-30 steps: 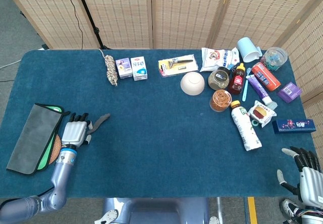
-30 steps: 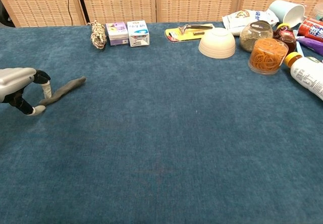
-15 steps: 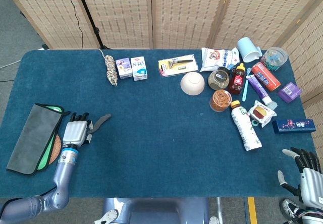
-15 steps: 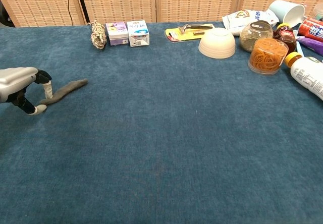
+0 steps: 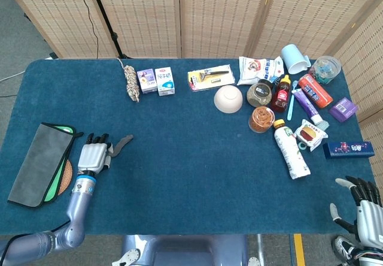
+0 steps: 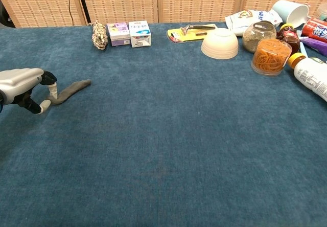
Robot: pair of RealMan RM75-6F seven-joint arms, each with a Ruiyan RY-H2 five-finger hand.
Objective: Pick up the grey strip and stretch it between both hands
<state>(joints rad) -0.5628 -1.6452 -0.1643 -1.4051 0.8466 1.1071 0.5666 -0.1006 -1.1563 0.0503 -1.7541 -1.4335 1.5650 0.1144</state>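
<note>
The grey strip [image 5: 122,142] [image 6: 72,90] lies on the blue table at the left, its far end pointing right. My left hand [image 5: 93,156] [image 6: 23,87] sits at the strip's near end and pinches it between thumb and a fingertip, low against the cloth. My right hand [image 5: 362,209] hangs past the table's front right corner with its fingers spread and nothing in them; the chest view does not show it.
A grey and green pouch [image 5: 40,163] lies just left of my left hand. A rope bundle [image 5: 130,82], two small cartons [image 5: 156,80], a white bowl [image 5: 228,98], jars and a lying bottle [image 5: 291,149] fill the back and right.
My left hand has slid a little to the right, dragging the strip with it; the strip's near end now bends up at the fingertips. The right hand has barely moved.
</note>
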